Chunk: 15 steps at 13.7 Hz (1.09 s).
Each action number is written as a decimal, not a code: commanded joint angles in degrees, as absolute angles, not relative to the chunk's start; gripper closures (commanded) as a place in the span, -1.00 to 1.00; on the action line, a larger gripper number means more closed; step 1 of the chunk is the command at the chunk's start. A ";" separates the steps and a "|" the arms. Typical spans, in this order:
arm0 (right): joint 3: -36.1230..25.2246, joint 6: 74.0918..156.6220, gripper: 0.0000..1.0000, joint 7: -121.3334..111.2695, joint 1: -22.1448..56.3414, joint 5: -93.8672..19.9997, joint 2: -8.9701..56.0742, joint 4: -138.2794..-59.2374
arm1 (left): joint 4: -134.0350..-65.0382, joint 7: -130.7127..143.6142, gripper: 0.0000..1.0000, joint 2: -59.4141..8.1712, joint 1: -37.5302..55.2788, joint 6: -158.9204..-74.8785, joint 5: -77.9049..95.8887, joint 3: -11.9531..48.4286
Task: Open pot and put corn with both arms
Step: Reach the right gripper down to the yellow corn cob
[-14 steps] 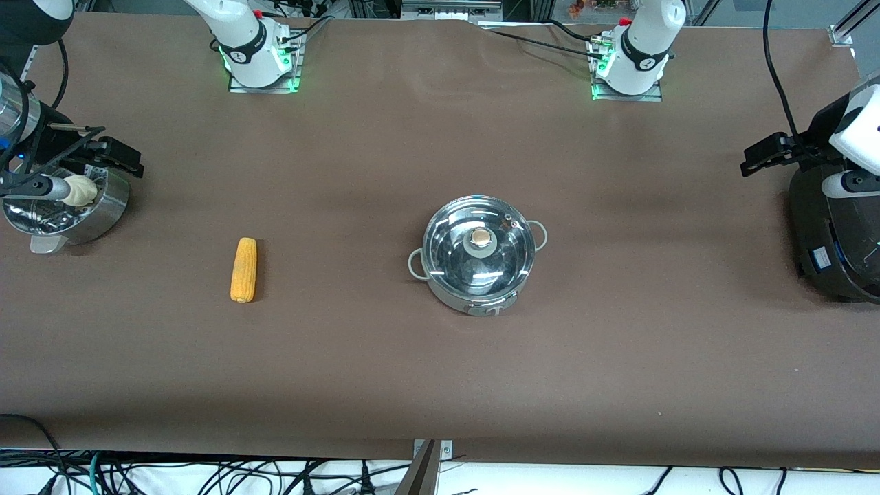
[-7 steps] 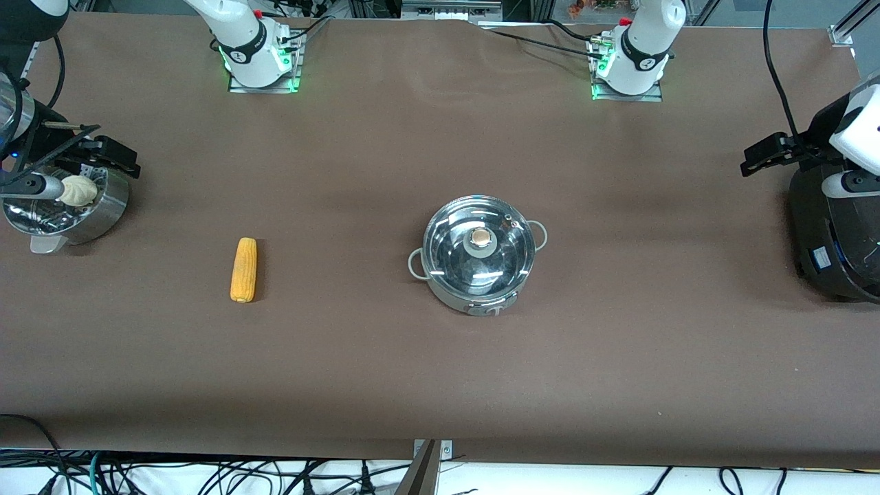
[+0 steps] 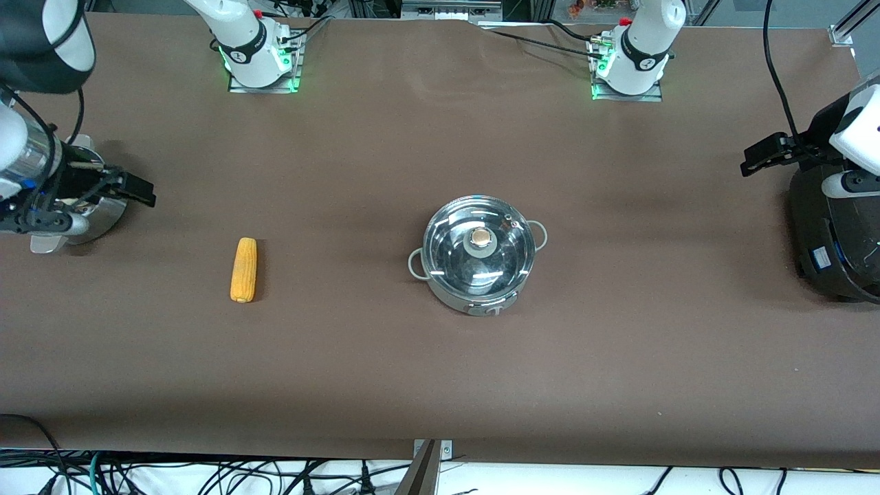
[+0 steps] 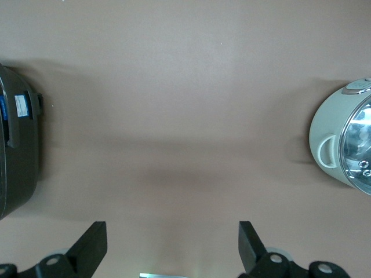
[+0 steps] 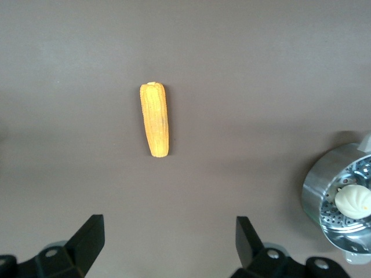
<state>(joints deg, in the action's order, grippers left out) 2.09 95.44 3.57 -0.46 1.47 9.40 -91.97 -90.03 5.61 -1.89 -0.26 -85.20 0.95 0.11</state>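
The steel pot (image 3: 479,275) stands mid-table, shut by its glass lid (image 3: 454,240) with a tan knob (image 3: 481,238). Its edge also shows in the left wrist view (image 4: 333,139). The yellow-orange corn (image 3: 243,269) lies flat on the table toward the right arm's end, apart from the pot, and shows in the right wrist view (image 5: 155,120). My right gripper (image 5: 168,243) is open and empty, up over the table between the corn and the steamer basket. My left gripper (image 4: 172,246) is open and empty, up beside the black cooker, well away from the pot.
A steel steamer basket (image 3: 106,214) with a white bun (image 5: 353,201) stands at the right arm's end, partly under the right arm. A large black cooker (image 3: 828,234) stands at the left arm's end. Brown table surface lies between the corn and the pot.
The right arm has swung over the steamer basket, toward the front camera and the corn, and now hides the bun in the front view. The left arm, pot and corn have not moved.
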 commanded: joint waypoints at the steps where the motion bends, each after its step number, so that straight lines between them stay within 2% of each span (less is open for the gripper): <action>1: 2.11 97.20 -1.00 3.16 -0.61 1.67 12.03 -90.18 | -89.12 4.39 -1.00 -2.20 -0.79 -85.08 0.35 0.44; 4: 2.11 102.02 -1.00 3.16 -0.62 1.58 15.80 -90.61 | -89.12 4.39 -1.00 -2.20 -0.79 -85.08 0.35 0.35; 9: 2.29 115.98 -1.00 3.25 0.69 -0.09 26.87 -91.67 | -89.12 4.92 -1.00 -2.20 -0.88 -85.08 0.26 0.26; 13: 2.29 121.88 -1.00 4.22 2.19 -0.52 31.02 -92.54 | -89.30 4.31 -1.00 -2.20 -1.93 -85.08 0.35 0.35; 15: 2.29 126.71 -1.00 4.22 2.20 -0.53 31.20 -96.39 | -89.21 4.39 -1.00 -2.55 -2.02 -85.34 0.26 0.26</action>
